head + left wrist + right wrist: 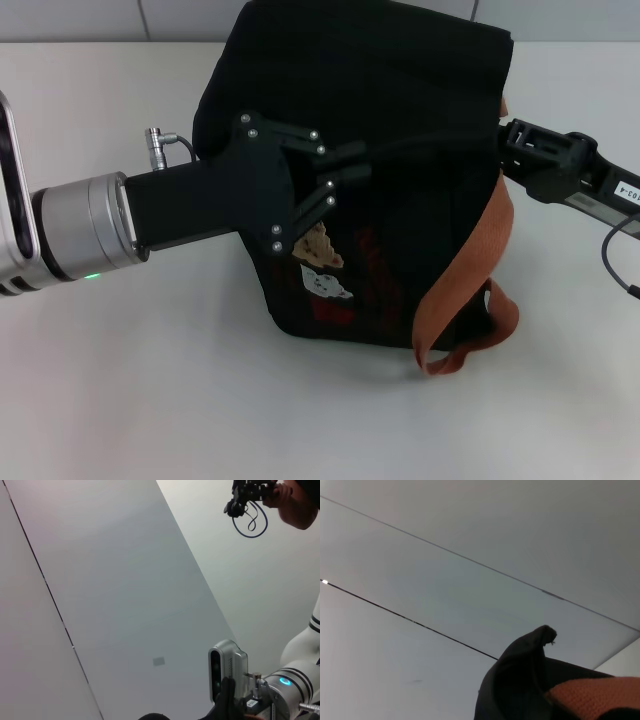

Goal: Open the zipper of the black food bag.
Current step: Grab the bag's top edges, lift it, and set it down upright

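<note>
Left tool [345,175]: enters from 9 o'clock in head view, fingers reach over the upper front of the black food bag [400,110], tips close together against the fabric. Clamped on fabric/zip pull or merely pressed: cannot tell, black on black.

Right tool [505,135]: enters from 3 o'clock, tip buried at the bag's right edge beside the orange handle [480,270]. Finger state cannot be told. Right wrist view shows a raised peak of black fabric [532,645] w/ orange webbing [590,695] just next to it, which suggests that side is pinched or braced.

Bag: sits at center of the white surface [150,400], toward 12 o'clock, bear patches [322,262] facing the robot.

Zipper: track and pull not visible in any view.

Status (judgement): no gap seen in the bag top; opening not shown as started. Both tools positioned at the bag, approx. grasp/brace stage. Remaining: confirm hold on pull, run it along the full track.
</note>
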Robot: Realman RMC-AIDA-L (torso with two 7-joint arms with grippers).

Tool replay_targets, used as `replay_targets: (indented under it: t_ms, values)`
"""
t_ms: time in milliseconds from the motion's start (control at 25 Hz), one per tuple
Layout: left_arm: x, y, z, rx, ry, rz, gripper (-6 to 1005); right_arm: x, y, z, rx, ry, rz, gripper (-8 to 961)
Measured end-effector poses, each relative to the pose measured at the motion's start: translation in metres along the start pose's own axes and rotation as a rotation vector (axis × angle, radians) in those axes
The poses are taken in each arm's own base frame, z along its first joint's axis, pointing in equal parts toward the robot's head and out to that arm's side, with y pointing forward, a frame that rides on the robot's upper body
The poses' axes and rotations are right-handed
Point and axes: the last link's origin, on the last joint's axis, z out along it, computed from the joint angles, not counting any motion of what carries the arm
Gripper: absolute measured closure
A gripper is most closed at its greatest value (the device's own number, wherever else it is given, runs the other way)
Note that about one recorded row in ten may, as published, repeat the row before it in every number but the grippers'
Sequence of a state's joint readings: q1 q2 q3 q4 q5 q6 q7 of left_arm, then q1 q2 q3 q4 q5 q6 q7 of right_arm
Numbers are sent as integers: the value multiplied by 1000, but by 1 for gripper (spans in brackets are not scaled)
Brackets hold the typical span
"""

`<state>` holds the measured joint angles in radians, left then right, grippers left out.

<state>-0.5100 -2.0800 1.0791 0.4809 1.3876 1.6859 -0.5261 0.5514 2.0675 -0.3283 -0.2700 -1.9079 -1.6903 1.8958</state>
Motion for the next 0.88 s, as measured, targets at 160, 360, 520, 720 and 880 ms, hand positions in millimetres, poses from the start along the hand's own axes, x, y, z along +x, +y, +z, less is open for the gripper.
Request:
replay_targets:
  t_ms: [160,360,520,720,880]
  values:
    - [-1,0,1,1,-3,-5,912,0,0,1,0,2,-7,672]
    - [-3,2,2,-1,-2,2,912,-2,0,2,0,3,-15,760]
    - [-3,2,3,-1,-2,2,912,-1,1,4,-2,11,-20,778]
    - [-3,0,2,7,-2,5,912,1,1,5,-2,25,-36,800]
    - [-2,-1,1,29,3,5,912,2,0,2,1,17,-47,809]
